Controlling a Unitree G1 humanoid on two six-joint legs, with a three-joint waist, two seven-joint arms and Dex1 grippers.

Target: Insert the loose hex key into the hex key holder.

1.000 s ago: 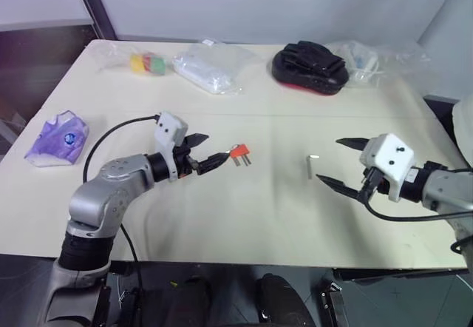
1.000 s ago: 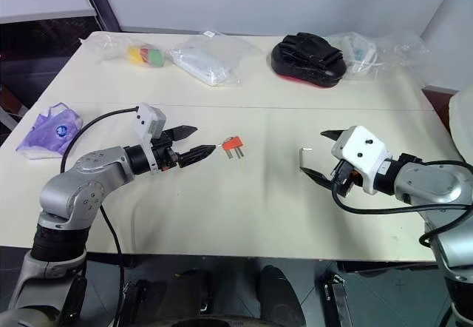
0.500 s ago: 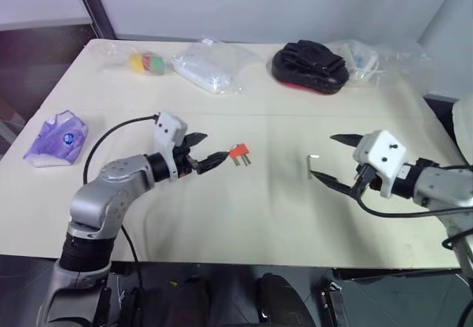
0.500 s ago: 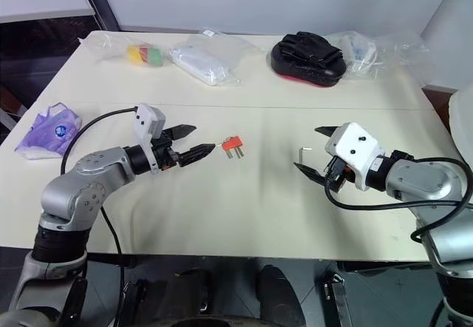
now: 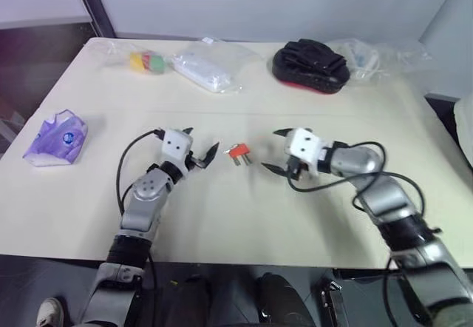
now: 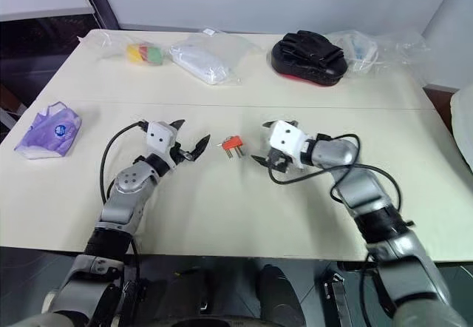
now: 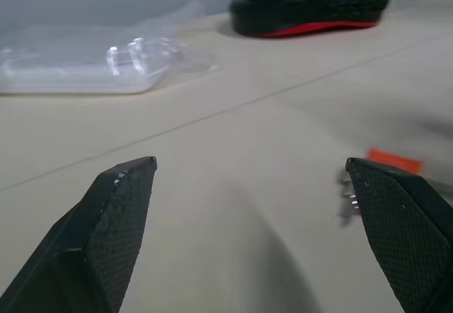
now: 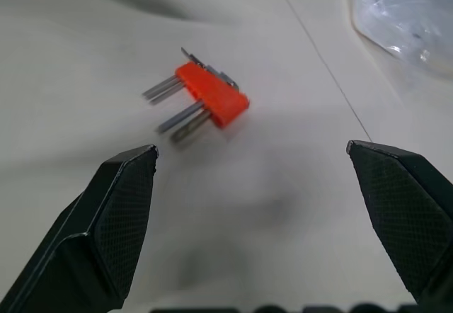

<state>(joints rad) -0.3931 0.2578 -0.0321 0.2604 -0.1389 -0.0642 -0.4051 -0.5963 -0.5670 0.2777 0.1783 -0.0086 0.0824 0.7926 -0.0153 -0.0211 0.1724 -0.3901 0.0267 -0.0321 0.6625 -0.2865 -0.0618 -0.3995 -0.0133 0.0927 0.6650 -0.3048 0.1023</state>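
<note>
The hex key holder (image 5: 238, 151) lies flat near the middle of the table (image 5: 244, 216). It is a small red-orange block, and its thin silver keys stick out toward the near edge. Nothing touches it. Where the loose hex key lies we cannot tell

The holder sits between the two grippers. The left gripper (image 5: 201, 140) is just beside it, on the side toward the table's left edge. Its two black fingers are spread wide and hold nothing. In the left wrist view we see the orange block close to one black finger (image 7: 396, 214), partly hidden behind it

The right gripper (image 5: 273, 150) is near the holder on the other side, toward the right edge. Its fingers are spread wide too and hold nothing. They point at the holder, and in the right wrist view the block lies on the table out in front of the two fingers, apart from both

Along the far edge we see more things, well away from the holder. A black-and-red pouch (image 5: 310, 66) sits there, with a crumpled clear bag (image 5: 366, 57) beside it near the far right corner. A clear bag with something white inside (image 5: 205, 68) lies farther left. Next to it, near the far left corner, is a bag with yellow, red and green pieces (image 5: 148, 62). A purple and white packet (image 5: 58, 138) lies by the left edge
</note>
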